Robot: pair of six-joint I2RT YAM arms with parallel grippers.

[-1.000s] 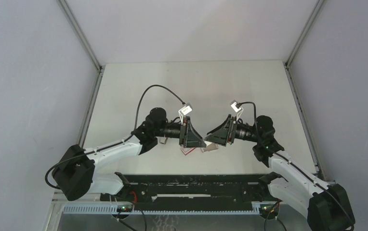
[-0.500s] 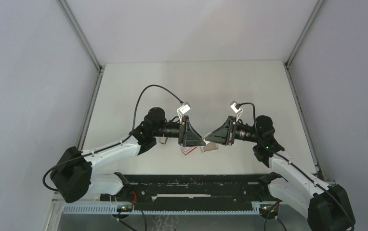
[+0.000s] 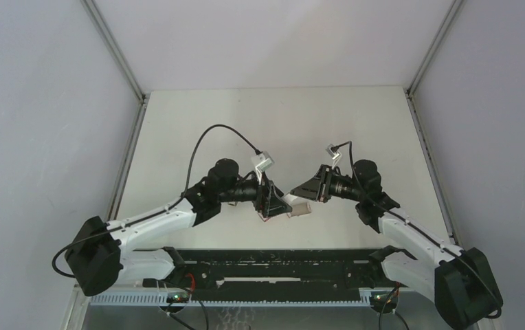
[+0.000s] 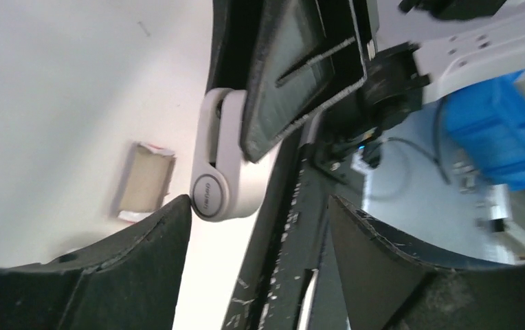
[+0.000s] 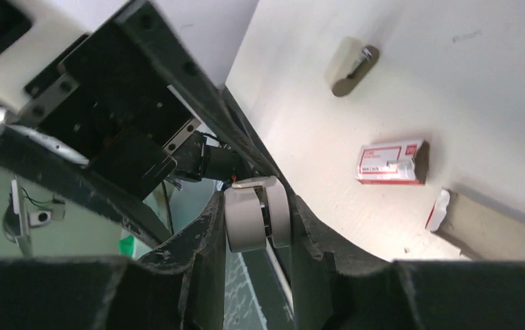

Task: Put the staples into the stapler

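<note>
Closest in the right wrist view, the right gripper [image 5: 256, 206] was clenched on the stapler [image 4: 222, 168]. Its two dark fingers [image 5: 201, 237] pressed the white shell from either side, and a thin dark seam showed between the shell's two halves. The stapler was held off the table [image 3: 280, 124], in the gap between the two wrists.

Just past the stapler, the left gripper [image 4: 258, 206] faced it with its jaws spread wide and released, grasping nothing. In the left wrist view the stapler's rounded end lay right at the tip of one left finger [image 4: 157, 240]. Whether the two touched could not be told. The other left finger stood well apart from the stapler. A right finger pad covered the stapler's far half.

Beyond the stapler, down on the table, lay the staples [image 5: 497, 230]. They showed as a flat grey-brown slab in a shallow tray with a red-and-white flap at one end, and separate strips could not be made out. Just beside that tray, a little farther from the stapler, the red-and-white box [image 5: 392, 163] lay flat, not touching the tray.

Farthest from the stapler, well apart from the box, a small cream object [image 5: 348, 60] with a dark underside rested on the table. Its kind could not be told.
</note>
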